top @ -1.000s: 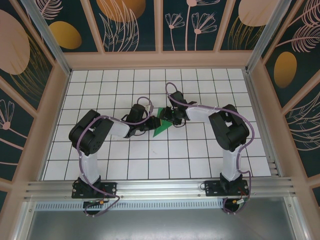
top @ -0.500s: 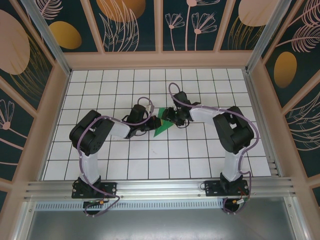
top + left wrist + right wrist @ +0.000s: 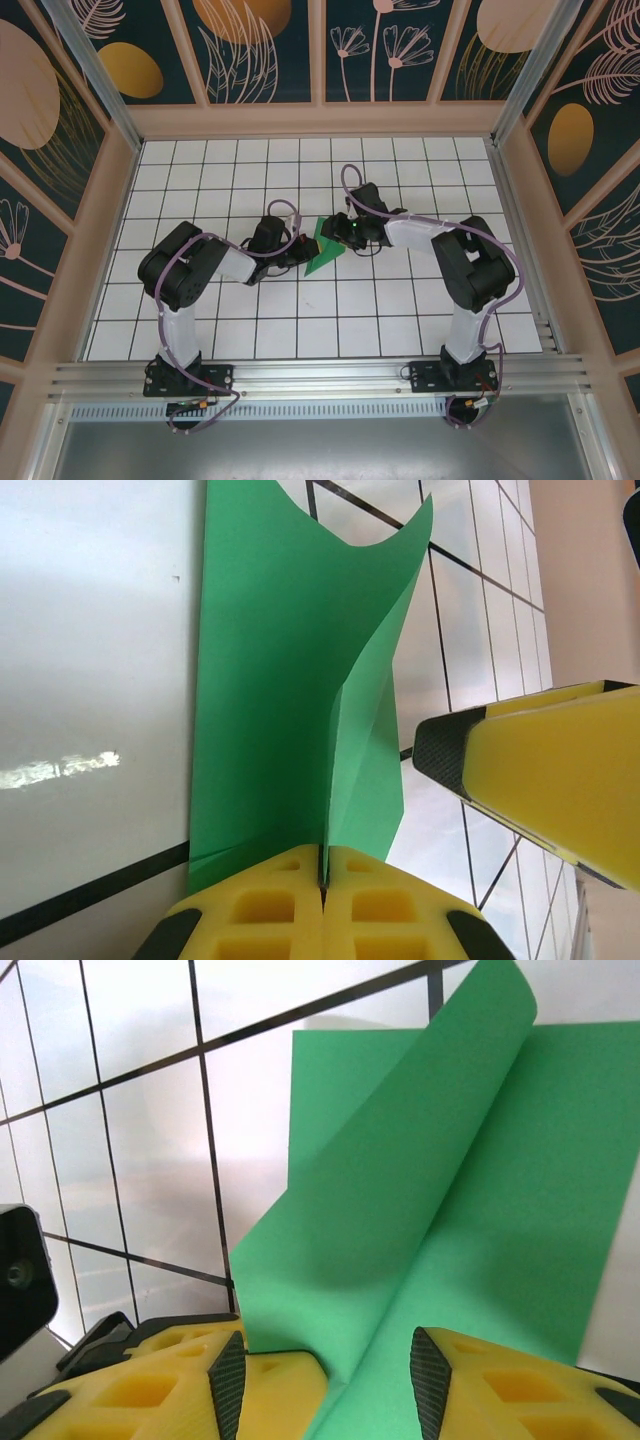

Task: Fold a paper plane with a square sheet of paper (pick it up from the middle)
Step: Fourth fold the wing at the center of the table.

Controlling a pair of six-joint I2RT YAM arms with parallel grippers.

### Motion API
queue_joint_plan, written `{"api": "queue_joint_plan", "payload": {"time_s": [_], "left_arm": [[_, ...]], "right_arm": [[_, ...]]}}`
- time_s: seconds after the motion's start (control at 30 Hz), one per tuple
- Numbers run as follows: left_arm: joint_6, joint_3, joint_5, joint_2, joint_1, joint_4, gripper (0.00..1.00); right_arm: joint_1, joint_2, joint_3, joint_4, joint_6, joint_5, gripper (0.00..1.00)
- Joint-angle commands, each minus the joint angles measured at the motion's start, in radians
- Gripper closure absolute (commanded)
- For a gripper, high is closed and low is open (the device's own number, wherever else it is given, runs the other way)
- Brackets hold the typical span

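The left arm (image 3: 185, 265) rises from its base, folds at the elbow and reaches low to the left edge of the square sheet of paper (image 3: 322, 252). The sheet lies on the white-gridded bench (image 3: 340, 320). The left jaws are pressed together on a raised ridge of the sheet, their yellow pads (image 3: 270, 910) meeting on the green. The right arm (image 3: 470, 262) bends the mirrored way, its wrist at the sheet's far right corner. The right jaws stand apart, pads (image 3: 510, 1385) either side of a curled-up flap.
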Motion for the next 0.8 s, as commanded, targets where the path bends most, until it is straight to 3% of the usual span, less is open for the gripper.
{"api": "queue_joint_plan", "payload": {"time_s": [0.0, 0.77], "left_arm": [[-0.039, -0.013, 0.022, -0.017, 0.008, 0.060, 0.95], [-0.107, -0.029, 0.040, 0.011, 0.013, 0.118, 0.95]], "right_arm": [[-0.004, 0.012, -0.007, 0.031, -0.002, -0.031, 0.50], [-0.004, 0.099, 0.028, -0.026, -0.009, -0.006, 0.49]]}}
